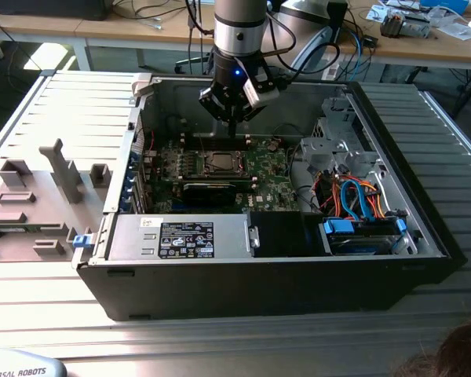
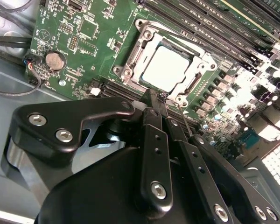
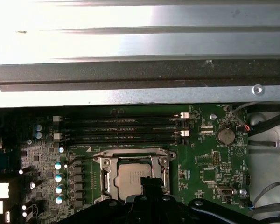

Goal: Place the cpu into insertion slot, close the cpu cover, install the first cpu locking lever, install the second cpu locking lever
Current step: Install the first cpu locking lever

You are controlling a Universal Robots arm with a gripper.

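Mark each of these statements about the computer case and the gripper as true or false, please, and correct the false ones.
1. The cpu lies in the insertion slot. True.
2. The cpu cover is closed over the chip, whose top shows through its window. True.
3. The gripper holds the cpu in the air. False: its closed fingertips sit empty at the socket's edge, with the chip seated.
4. A round coin battery sits on the green motherboard. True.
5. The memory slots beside the socket are white. False: they are black.
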